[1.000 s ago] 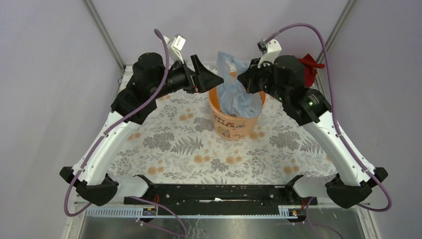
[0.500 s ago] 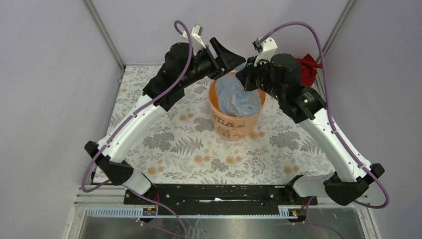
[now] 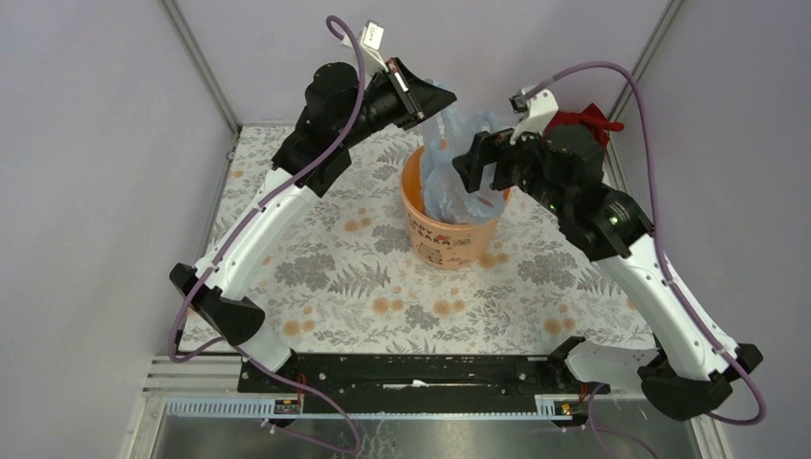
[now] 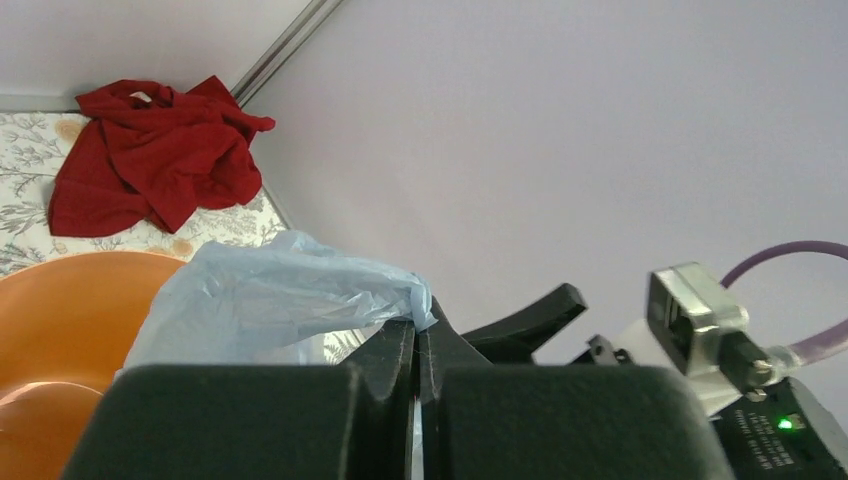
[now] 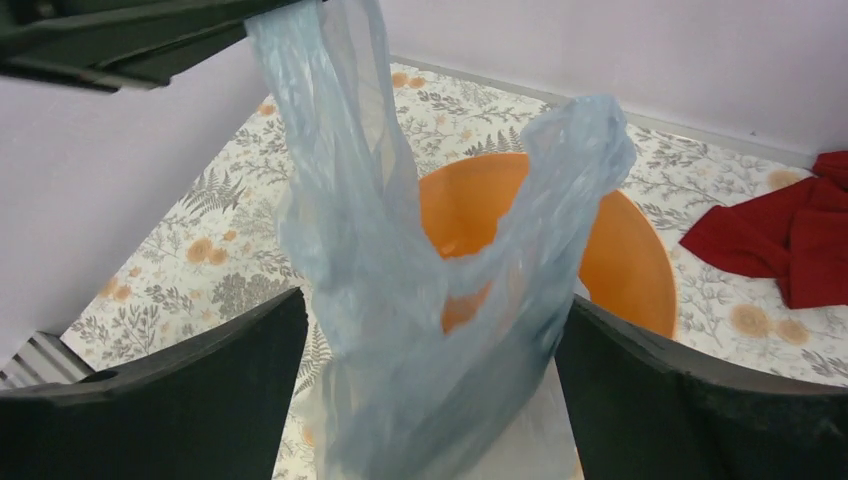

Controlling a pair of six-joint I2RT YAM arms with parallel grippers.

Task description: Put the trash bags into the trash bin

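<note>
Pale blue film is pinched in the left jaws, which press together on one top loop of the trash bag. From there the bag hangs with its long axis upright, its lower part inside the orange bucket straight below, so the way in looks to be down. The right jaws stand wide apart around the bag's free loop, gripping nothing. The film is thin, wrinkly and see-through; the bucket is round, rigid plastic. A crumpled dark red cloth lies far right on the leaf-patterned worktop.

Left hand raised, clamped on trash bag, right hand spread wide, both arms outstretched.
</note>
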